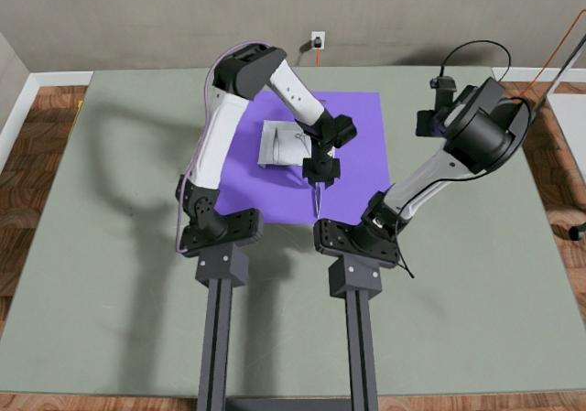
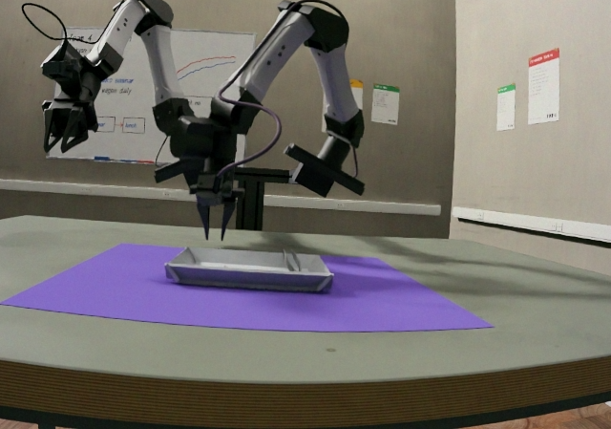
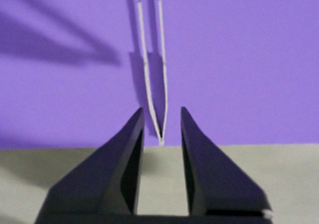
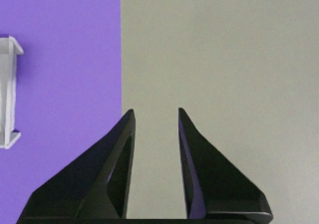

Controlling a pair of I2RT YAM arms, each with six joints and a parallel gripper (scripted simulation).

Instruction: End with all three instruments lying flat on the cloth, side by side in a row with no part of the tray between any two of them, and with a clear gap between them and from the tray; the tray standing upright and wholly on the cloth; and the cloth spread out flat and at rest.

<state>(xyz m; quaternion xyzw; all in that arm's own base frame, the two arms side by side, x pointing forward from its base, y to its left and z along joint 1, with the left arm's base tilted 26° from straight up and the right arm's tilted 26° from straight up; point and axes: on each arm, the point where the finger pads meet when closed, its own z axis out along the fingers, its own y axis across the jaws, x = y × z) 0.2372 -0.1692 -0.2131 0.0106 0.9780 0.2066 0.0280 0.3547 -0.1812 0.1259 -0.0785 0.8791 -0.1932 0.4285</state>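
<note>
The purple cloth (image 1: 364, 136) (image 2: 410, 311) (image 3: 249, 60) (image 4: 70, 85) lies flat. The pale tray (image 1: 265, 130) (image 2: 246, 273) (image 4: 11, 95) stands upright on it. A long thin instrument (image 2: 295, 259) and scissors lie in the tray; the arm partly hides the scissors. Thin tweezers (image 1: 317, 215) (image 3: 148, 80) lie on the cloth, their joined end almost at the front edge. My left gripper (image 2: 215, 239) (image 3: 161, 112) is open and empty above the tweezers, one finger either side. My right gripper (image 2: 56, 149) (image 4: 156, 114) is open and empty, high beyond the cloth's right edge.
The left arm reaches over the tray and hides part of its right side in the top view. A thin dark mark (image 1: 322, 101) shows near the cloth's back edge, too small to identify. The two arm bases stand at the cloth's front edge.
</note>
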